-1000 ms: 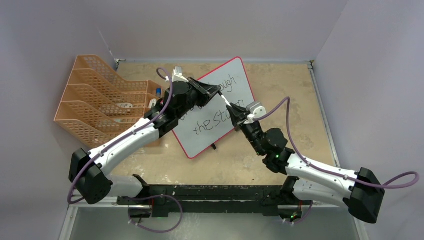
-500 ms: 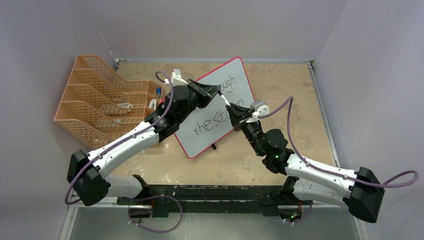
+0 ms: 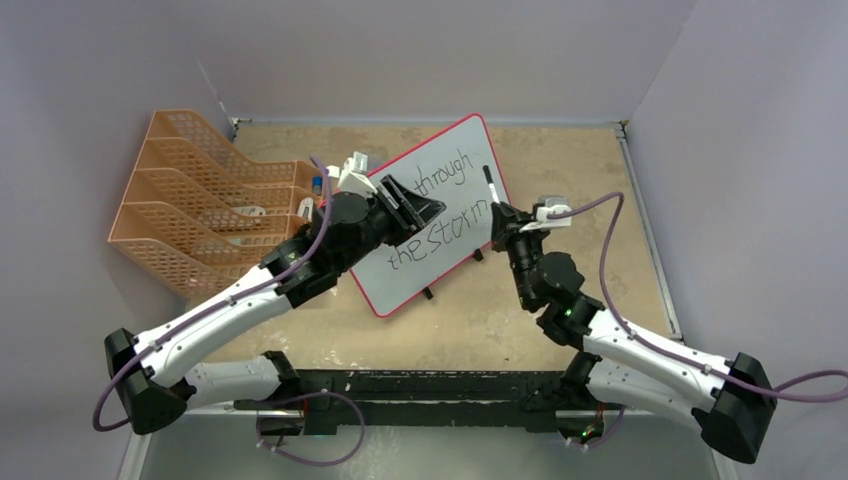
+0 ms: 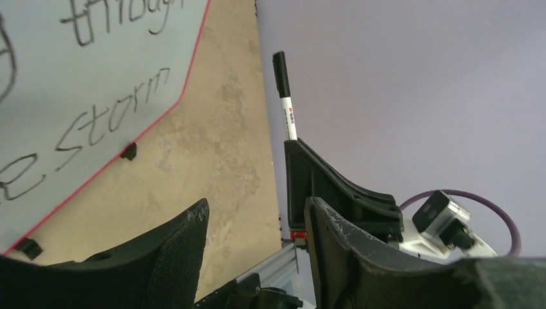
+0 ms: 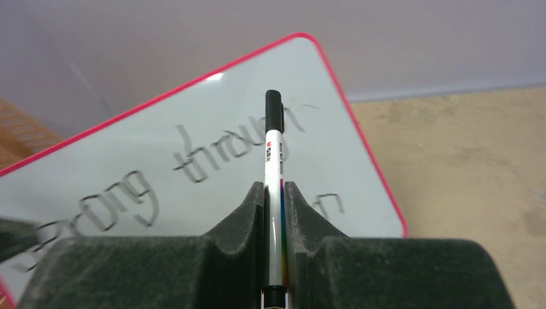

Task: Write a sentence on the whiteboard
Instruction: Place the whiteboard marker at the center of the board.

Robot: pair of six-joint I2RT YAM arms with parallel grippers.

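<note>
The whiteboard lies slanted mid-table, red-framed, and its sentence shows "through" over "the storm" in black marker. My left gripper hovers over the board's left half, covering the first word; its jaws are open with nothing between them. At the board's right edge my right gripper is shut on a white marker, whose black end points toward the far wall. In the right wrist view the marker stands straight up from the gripper, off the whiteboard.
An orange mesh file rack stands at the left, close behind my left arm. Purple walls close in the table on three sides. Bare tan tabletop lies to the right of the board.
My left gripper has opened and drawn back from the marker. My right gripper has swung right, to the board's edge, with the marker. "storm" now shows in full.
</note>
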